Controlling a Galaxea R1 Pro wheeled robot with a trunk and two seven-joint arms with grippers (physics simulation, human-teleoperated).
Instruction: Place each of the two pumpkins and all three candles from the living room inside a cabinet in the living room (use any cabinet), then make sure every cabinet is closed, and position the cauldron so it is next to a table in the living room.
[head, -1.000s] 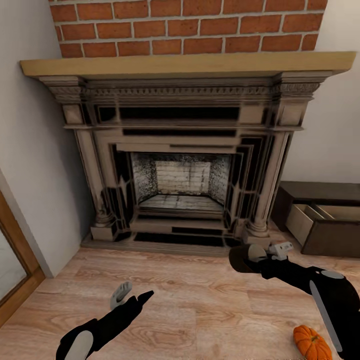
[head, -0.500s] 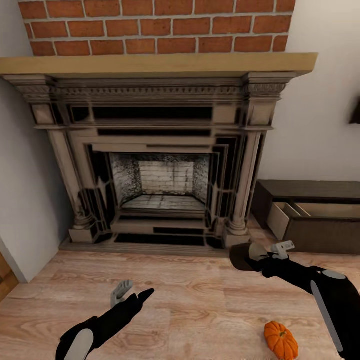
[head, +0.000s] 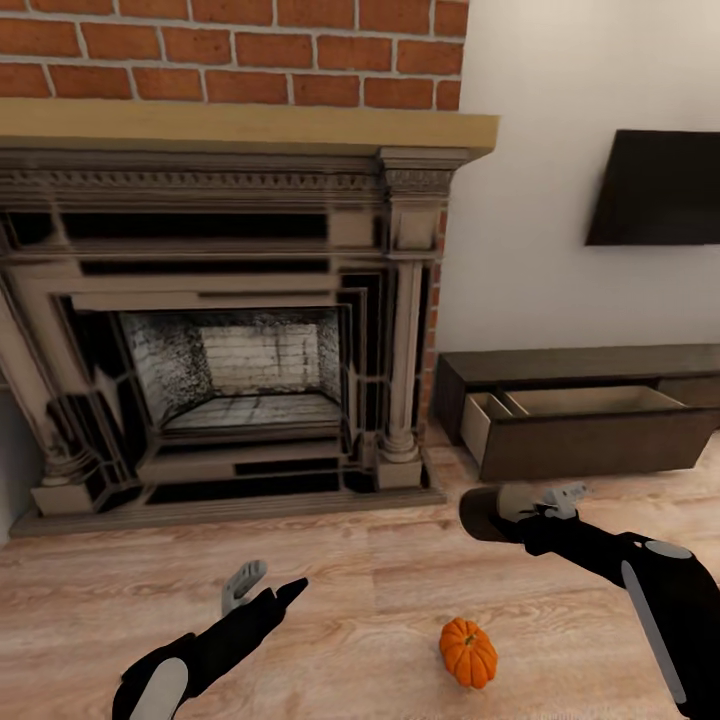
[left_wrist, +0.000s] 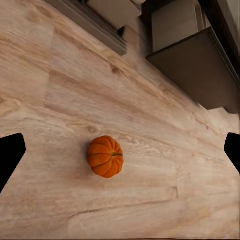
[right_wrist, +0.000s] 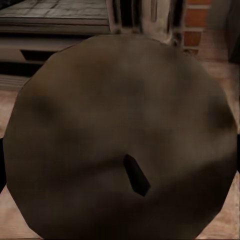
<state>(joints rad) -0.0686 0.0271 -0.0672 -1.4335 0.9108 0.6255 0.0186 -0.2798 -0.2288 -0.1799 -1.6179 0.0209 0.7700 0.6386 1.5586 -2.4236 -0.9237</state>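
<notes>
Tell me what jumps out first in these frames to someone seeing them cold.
The big brick-and-stone fireplace takes up the head view's left and centre. A bright orange pumpkin lies alone on the wood floor between the two arms. By the far wall on the right, the low dark cabinet has a drawer pulled open, and the right gripper holds a candle.

Brick fireplace (head: 240, 330), wall-mounted TV (head: 655, 188), wood floor (head: 380, 590).

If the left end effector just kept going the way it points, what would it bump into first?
Probably the pumpkin, which lies centred ahead in the wrist view, on the wooden floor. Depth is unclear.
</notes>
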